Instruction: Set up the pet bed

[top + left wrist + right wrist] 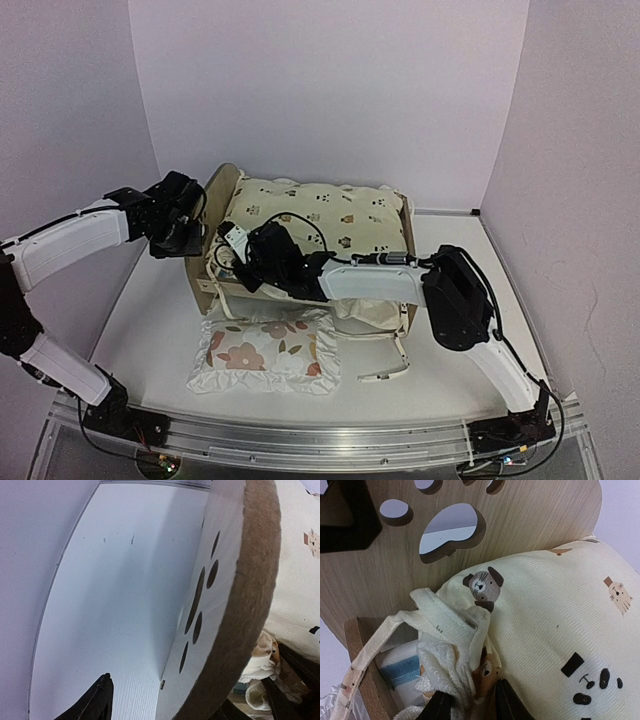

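Observation:
The pet bed (218, 190) stands mid-table with its paw-print headboard (225, 580) to the left. A cream animal-print cushion (340, 215) lies in the frame. My left gripper (190, 235) is open astride the headboard's edge, and its left finger (97, 702) is clear of the wood. My right gripper (472, 702) is at the cushion's corner (470, 630) just inside the headboard (520, 525). Its jaws are parted, with bunched cushion cloth lying between them. A bit of the blue-striped base (400, 672) shows beside that corner.
A small white flowered pillow (268, 352) lies on the table in front of the bed. A loose tie string (385, 372) trails on the table to its right. White walls (330, 90) close in the back and both sides. A metal rail (320, 440) runs along the near edge.

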Controlling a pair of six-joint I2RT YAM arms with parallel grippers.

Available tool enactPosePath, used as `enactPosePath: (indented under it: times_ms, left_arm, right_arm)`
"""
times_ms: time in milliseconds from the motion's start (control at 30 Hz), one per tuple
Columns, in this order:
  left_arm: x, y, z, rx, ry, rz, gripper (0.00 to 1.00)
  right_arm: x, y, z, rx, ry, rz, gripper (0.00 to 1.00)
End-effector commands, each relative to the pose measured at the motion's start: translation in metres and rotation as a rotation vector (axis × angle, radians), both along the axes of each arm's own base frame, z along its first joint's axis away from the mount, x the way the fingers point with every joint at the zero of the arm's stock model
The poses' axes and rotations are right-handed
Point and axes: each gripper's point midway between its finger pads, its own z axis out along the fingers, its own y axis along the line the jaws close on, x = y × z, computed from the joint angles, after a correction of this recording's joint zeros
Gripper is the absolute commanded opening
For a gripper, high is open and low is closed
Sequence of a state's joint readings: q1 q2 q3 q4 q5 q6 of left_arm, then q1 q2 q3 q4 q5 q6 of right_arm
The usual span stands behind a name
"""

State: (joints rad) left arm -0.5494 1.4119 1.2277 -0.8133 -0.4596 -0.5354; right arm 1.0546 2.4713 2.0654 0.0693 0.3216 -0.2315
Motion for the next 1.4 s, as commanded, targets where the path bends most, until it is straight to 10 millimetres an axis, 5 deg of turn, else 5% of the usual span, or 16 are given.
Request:
enactPosePath:
  times_ms: [0, 100, 300, 567, 833, 967, 1200, 1367]
  left_arm:
    - [0.020, -0.002, -0.005, -0.043, -0.036, -0.018, 0.53]
    - [0.029, -0.006, -0.012, -0.061, -0.041, -0.045, 0.44]
    - [0.041, -0.014, -0.016, -0.073, -0.058, -0.068, 0.01]
    - [0.051, -0.020, 0.013, -0.093, -0.112, -0.072, 0.00]
    - [0.066, -0.037, 0.039, -0.109, -0.151, -0.107, 0.00]
    - [0.070, -0.043, 0.050, -0.113, -0.167, -0.115, 0.00]
    - [0.071, -0.043, 0.062, -0.113, -0.193, -0.116, 0.00]
    - [0.075, -0.042, 0.076, -0.096, -0.216, -0.119, 0.00]
  right_arm:
    - [-0.006, -0.012, 0.023, -0.032, -0.041, -0.013, 0.34]
    - [-0.013, -0.016, 0.038, -0.031, -0.056, -0.007, 0.40]
    - [-0.033, -0.026, 0.057, -0.020, -0.055, 0.005, 0.50]
    - [-0.088, -0.049, 0.079, -0.049, -0.082, 0.002, 0.55]
    - [-0.113, -0.071, 0.041, 0.108, 0.133, -0.051, 0.51]
    - [-0.124, -0.055, 0.023, 0.188, 0.275, -0.023, 0.47]
    - [-0.114, -0.015, 0.002, 0.254, 0.328, -0.019, 0.40]
    - [-0.113, 0.016, 0.004, 0.313, 0.377, 0.022, 0.38]
